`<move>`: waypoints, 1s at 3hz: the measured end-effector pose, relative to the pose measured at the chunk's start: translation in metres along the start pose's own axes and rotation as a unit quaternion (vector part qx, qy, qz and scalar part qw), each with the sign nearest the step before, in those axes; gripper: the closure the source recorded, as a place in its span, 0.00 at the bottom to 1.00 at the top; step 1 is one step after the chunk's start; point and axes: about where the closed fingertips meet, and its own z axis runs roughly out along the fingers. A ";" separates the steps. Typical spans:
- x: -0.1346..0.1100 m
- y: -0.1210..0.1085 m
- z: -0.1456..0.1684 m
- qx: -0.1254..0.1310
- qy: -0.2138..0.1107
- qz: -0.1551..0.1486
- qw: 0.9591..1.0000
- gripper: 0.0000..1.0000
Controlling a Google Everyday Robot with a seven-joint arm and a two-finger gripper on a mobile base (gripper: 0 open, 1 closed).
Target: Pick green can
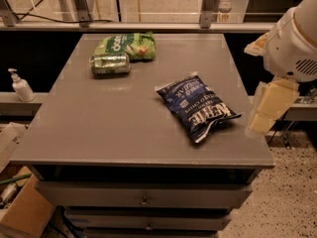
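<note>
The green can (110,63) lies on its side toward 11 o'clock on the grey table (99,128), just beside the near edge of 1 flat green snack bag (126,45) at its 1 o'clock. A dark blue chip bag (197,105) lies apart at the can's 4 o'clock. The gripper (265,110) hangs off the table's right edge at 3 o'clock, well apart from the can; it is open.
</note>
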 end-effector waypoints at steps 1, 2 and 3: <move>-0.034 -0.001 0.024 -0.008 -0.035 -0.014 0.999 0.00; -0.069 -0.006 0.053 -0.025 -0.069 -0.022 0.997 0.00; -0.105 -0.011 0.084 -0.044 -0.113 -0.019 0.992 0.00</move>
